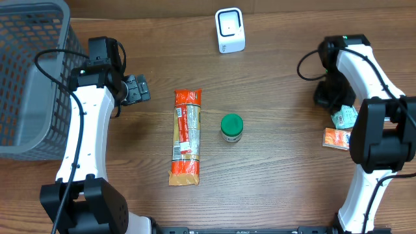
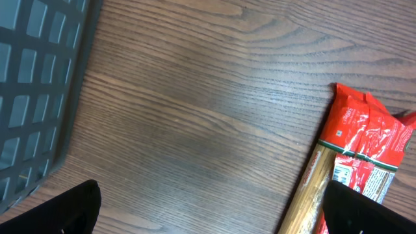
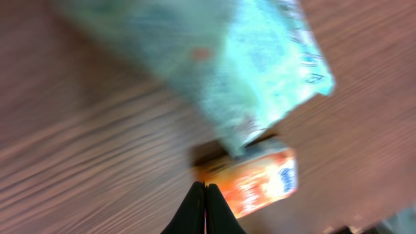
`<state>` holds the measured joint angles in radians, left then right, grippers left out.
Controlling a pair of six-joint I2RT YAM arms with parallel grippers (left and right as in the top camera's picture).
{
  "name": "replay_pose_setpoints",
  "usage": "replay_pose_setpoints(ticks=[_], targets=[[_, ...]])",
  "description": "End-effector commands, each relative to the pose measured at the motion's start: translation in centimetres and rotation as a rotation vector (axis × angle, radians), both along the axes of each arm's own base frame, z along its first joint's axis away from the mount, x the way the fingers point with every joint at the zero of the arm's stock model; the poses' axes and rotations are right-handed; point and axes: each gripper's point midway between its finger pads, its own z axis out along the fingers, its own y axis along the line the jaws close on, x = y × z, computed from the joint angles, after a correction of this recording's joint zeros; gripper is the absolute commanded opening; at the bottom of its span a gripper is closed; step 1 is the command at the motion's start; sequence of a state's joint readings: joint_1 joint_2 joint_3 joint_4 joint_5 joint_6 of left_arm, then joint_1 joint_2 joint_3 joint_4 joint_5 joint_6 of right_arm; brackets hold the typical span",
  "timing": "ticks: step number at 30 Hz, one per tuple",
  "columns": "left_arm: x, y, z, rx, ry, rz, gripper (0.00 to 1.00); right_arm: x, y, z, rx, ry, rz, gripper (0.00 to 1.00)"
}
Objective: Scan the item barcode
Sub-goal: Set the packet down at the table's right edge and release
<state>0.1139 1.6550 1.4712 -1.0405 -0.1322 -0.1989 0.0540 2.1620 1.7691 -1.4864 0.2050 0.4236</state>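
Observation:
A white barcode scanner [image 1: 230,30] stands at the table's far middle. A long red and orange pasta packet [image 1: 187,136] lies mid-table, with a green-lidded jar [image 1: 231,128] just to its right. My left gripper [image 1: 137,89] hovers left of the packet's top end, open and empty. In the left wrist view the packet [image 2: 354,162] lies by the right fingertip [image 2: 364,211], with bare wood between the fingers. My right gripper [image 3: 206,205] is shut with nothing in it, above a teal packet [image 3: 260,65] and a small orange packet [image 3: 257,182]; the view is blurred.
A grey mesh basket [image 1: 29,78] takes up the far left corner, and its wall [image 2: 32,84] shows close to my left gripper. The teal packet [image 1: 344,117] and the orange packet [image 1: 338,138] lie at the right edge under the right arm.

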Motion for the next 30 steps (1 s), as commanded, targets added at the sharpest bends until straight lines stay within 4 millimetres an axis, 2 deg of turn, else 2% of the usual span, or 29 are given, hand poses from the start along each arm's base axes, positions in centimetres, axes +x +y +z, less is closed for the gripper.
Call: replay_pose_setpoints(ticks=[1, 4, 7, 8, 10, 12, 15, 22, 25, 30], targets=[[-0.2, 0.2, -0.2, 0.007, 0.009, -0.003, 1.00, 1.7, 5.9, 3.6, 0.203, -0.127, 0.128, 0.05], [-0.2, 0.2, -0.2, 0.008, 0.008, -0.003, 1.00, 2.3, 12.1, 5.6, 0.414, -0.215, 0.290, 0.12], [-0.1, 0.2, -0.2, 0.007, 0.008, -0.003, 1.00, 2.5, 16.2, 7.1, 0.473, -0.285, 0.384, 0.28], [-0.1, 0.2, -0.2, 0.007, 0.008, -0.003, 1.00, 2.5, 17.0, 7.2, 0.477, -0.295, 0.406, 0.38], [-0.2, 0.2, -0.2, 0.007, 0.009, -0.003, 1.00, 2.4, 19.0, 7.3, 0.489, -0.315, 0.457, 0.72], [-0.1, 0.2, -0.2, 0.007, 0.008, -0.003, 1.00, 2.1, 20.7, 7.3, 0.506, -0.323, 0.493, 0.89], [-0.1, 0.2, -0.2, 0.007, 0.008, -0.002, 1.00, 1.1, 23.3, 7.5, 0.554, -0.318, 0.538, 0.95], [-0.1, 0.2, -0.2, 0.007, 0.008, -0.003, 1.00, -1.2, 26.7, 7.4, 0.567, -0.292, 0.621, 1.00], [-0.2, 0.2, -0.2, 0.007, 0.008, -0.002, 1.00, -1.5, 26.7, 7.0, 0.494, -0.293, 0.523, 1.00], [-0.1, 0.2, -0.2, 0.007, 0.008, -0.003, 1.00, -2.2, 26.3, 5.6, 0.336, -0.321, 0.254, 1.00]])
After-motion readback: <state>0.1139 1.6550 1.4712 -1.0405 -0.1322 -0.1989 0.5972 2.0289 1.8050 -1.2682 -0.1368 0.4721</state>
